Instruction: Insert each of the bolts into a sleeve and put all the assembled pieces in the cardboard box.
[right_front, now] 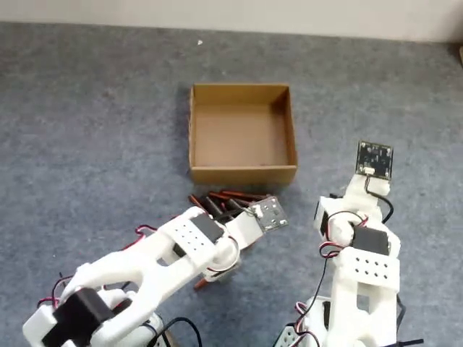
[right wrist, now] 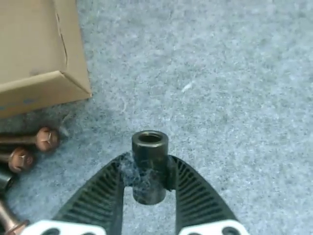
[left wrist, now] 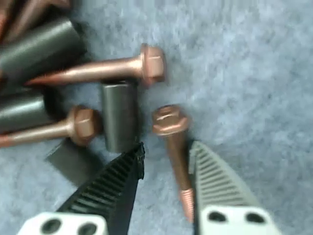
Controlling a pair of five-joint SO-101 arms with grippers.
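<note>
Copper bolts (left wrist: 98, 68) and dark sleeves (left wrist: 120, 115) are heaped just past the left claw (left wrist: 166, 147). The heap is cut off at the frame edge, and from above the arm hides most of it. That claw's fingers are apart, with one bolt (left wrist: 171, 132) lying between them. The right claw (right wrist: 149, 165) is clamped on a sleeve (right wrist: 149, 147), with the cardboard box (right wrist: 34, 49) beyond it on the grey surface (right wrist: 234, 73).

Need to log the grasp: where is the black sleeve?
In the right wrist view, the sleeve sits clamped in the right hand, over carpet, near the corner of the cardboard box.
</note>
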